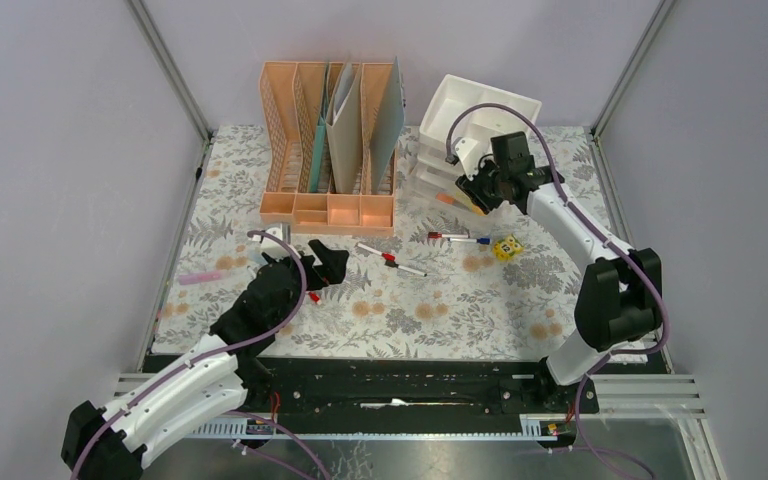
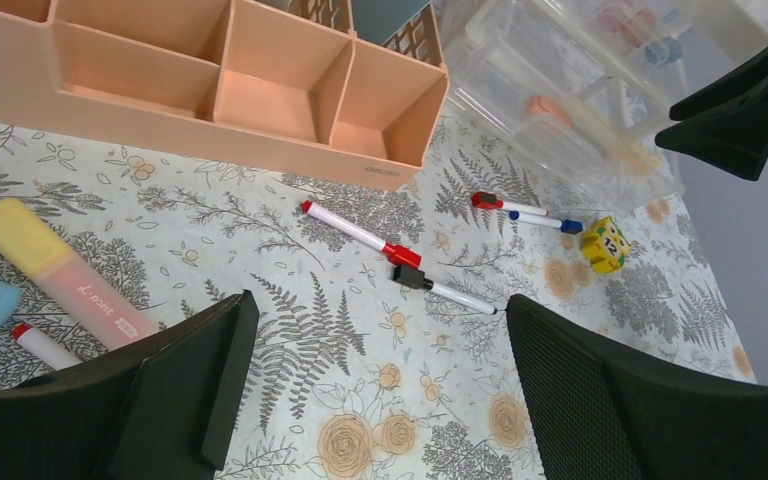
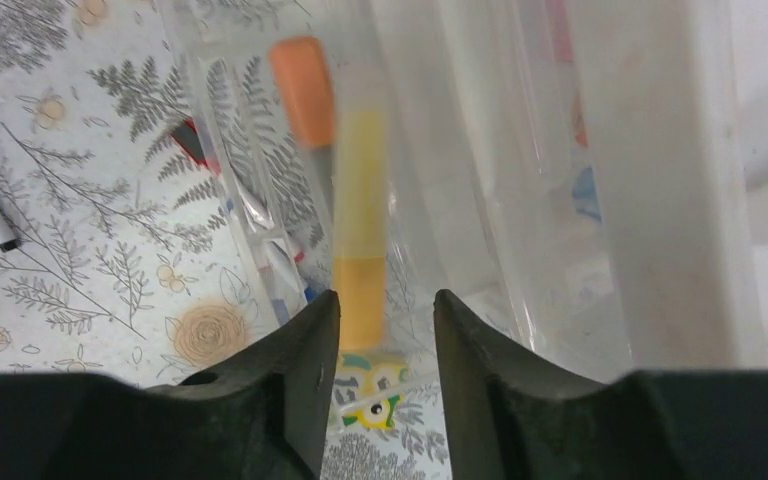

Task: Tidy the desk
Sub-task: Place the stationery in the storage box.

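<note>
Right pincer (image 3: 384, 305) is seen with its jaws somewhat apart at the mouth of an open drawer of the clear drawer unit (image 1: 430, 172). A yellow highlighter (image 3: 360, 180) is blurred just beyond the tips and is not clamped, as far as can be made out. Left pincer (image 1: 312, 262) is held spread wide and empty, well above the bench (image 1: 480, 320), which fills the floor of the cell under its fern-and-flower cloth. At the back the peach file rack (image 1: 305, 120) is stood with folders in its slots (its front compartments are shown bare), and the drawer unit is set just beside it. Only a small share of the tidying is judged done, since just a few pens can be seen through the drawer walls. Left loose on the cloth are a yellow-and-pink highlighter (image 2: 60, 270), a red-capped marker (image 2: 355, 232), a black-capped marker (image 2: 450, 292), two short markers (image 2: 520, 208) and a yellow cube (image 2: 605, 245).
</note>
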Controlling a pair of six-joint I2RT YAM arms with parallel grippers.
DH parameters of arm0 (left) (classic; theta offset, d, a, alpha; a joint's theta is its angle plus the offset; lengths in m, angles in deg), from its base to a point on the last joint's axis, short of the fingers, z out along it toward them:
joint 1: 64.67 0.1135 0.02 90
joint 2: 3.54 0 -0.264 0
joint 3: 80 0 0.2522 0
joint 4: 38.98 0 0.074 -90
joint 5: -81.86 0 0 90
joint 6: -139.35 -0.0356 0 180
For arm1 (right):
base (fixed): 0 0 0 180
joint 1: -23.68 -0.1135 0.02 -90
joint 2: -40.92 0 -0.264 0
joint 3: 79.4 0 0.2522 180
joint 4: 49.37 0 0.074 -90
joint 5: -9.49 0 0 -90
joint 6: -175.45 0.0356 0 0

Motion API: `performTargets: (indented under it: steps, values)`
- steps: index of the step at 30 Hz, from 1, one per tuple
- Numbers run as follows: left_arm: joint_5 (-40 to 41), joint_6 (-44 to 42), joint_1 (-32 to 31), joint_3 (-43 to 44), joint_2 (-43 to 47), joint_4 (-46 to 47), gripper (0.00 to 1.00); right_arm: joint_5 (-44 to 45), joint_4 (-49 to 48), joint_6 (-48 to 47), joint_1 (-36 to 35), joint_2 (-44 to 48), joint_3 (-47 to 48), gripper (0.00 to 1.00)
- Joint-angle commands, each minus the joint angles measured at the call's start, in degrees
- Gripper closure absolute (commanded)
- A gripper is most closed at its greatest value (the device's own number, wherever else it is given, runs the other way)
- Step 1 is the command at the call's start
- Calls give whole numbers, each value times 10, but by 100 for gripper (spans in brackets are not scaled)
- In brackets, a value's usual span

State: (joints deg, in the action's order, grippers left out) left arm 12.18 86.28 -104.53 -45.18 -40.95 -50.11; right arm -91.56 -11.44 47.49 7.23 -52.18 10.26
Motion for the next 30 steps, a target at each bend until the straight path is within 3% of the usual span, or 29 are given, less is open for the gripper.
performTargets:
  steps: [1, 9, 16, 22, 30]
  values:
    - [13, -8, 6, -1, 10, 2, 1, 62, 9, 1, 1, -6, 28, 50]
    - [11, -3, 12, -2, 18, -5, 1, 16, 20, 35, 2, 11, 31, 36]
    - [1, 8, 28, -5, 5, -8, 1, -169, 57, 73, 2, 89, -2, 22]
    - [-21, 21, 62, -1, -25, -1, 1, -293, 53, 76, 2, 169, -81, 18]
    - [-43, 61, 126, 12, -96, -7, 5, -362, 2, 85, 26, 220, -157, 15]
